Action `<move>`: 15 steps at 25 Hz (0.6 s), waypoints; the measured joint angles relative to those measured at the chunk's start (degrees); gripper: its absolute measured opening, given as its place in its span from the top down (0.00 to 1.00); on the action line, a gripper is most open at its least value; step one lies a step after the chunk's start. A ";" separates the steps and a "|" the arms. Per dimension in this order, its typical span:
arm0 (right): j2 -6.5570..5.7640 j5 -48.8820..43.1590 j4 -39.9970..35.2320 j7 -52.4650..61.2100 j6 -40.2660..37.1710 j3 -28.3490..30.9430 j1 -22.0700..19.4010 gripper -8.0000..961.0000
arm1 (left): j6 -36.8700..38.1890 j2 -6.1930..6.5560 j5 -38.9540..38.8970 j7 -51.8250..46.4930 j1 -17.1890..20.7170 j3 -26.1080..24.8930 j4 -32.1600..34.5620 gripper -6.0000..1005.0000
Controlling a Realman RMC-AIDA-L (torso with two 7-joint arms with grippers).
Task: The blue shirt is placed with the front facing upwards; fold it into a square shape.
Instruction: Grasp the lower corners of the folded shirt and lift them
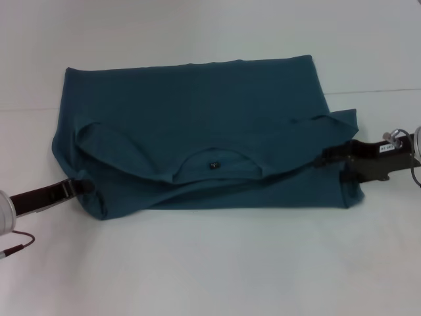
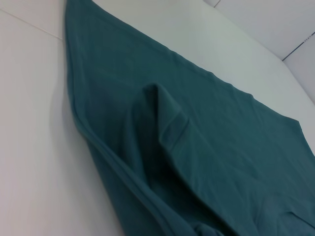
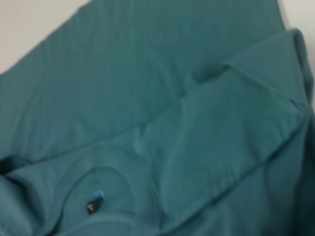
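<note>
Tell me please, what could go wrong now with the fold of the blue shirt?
1. The folded-over top part of the blue shirt lies wrinkled and uneven near the black label; pressing on could lock in a crooked fold.
2. The left gripper holds the shirt's left edge but the right gripper is open at the right edge, so the next fold may skew.
3. A sleeve sticks out on the right, which could spoil the square.
</note>
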 joint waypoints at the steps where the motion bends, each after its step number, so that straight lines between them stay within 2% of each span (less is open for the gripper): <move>1: -0.05 0.65 -0.04 -0.35 0.01 0.03 0.00 0.23 | -0.04 0.00 0.00 0.02 0.00 0.00 0.01 0.95; 7: -0.99 3.06 -0.31 -1.08 -1.59 0.23 -0.65 0.24 | -0.22 0.00 0.00 0.03 0.00 0.00 0.02 0.95; 15: -4.02 1.88 -1.04 -0.16 -6.45 -0.37 -1.52 0.24 | -0.25 0.00 0.00 0.04 0.00 0.00 0.04 0.95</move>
